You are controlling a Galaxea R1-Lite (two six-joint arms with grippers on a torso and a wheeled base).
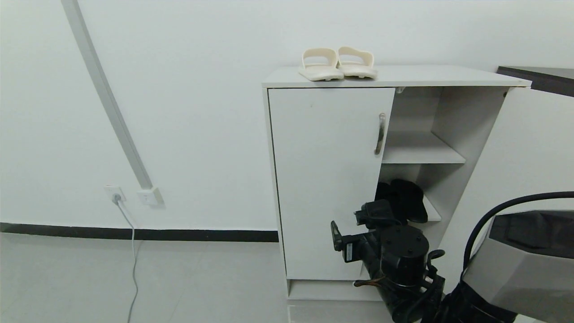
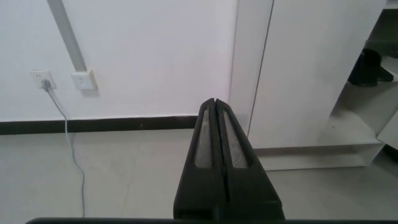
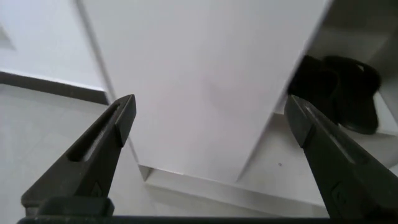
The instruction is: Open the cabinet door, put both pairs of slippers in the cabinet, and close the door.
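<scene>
A white cabinet [image 1: 394, 77] stands against the wall, its left door [image 1: 327, 179] closed and its right door [image 1: 529, 157] swung open. A cream pair of slippers [image 1: 337, 64] rests on top. A black pair of slippers [image 1: 403, 199] lies on the lower inner shelf, seen too in the right wrist view [image 3: 342, 87] and left wrist view [image 2: 370, 67]. My right gripper [image 3: 210, 102] is open wide and empty, low in front of the closed door's inner edge, just short of the black pair. My left gripper [image 2: 215, 106] is shut and empty, off to the cabinet's left above the floor.
The upper shelf [image 1: 421, 154] holds nothing. Wall sockets [image 1: 115, 194] with a hanging cable [image 1: 133, 251] and a slanted conduit [image 1: 107, 98] are on the wall to the left. A dark tabletop [image 1: 538, 76] is behind the open door. Bare tiled floor [image 1: 179, 282] lies left of the cabinet.
</scene>
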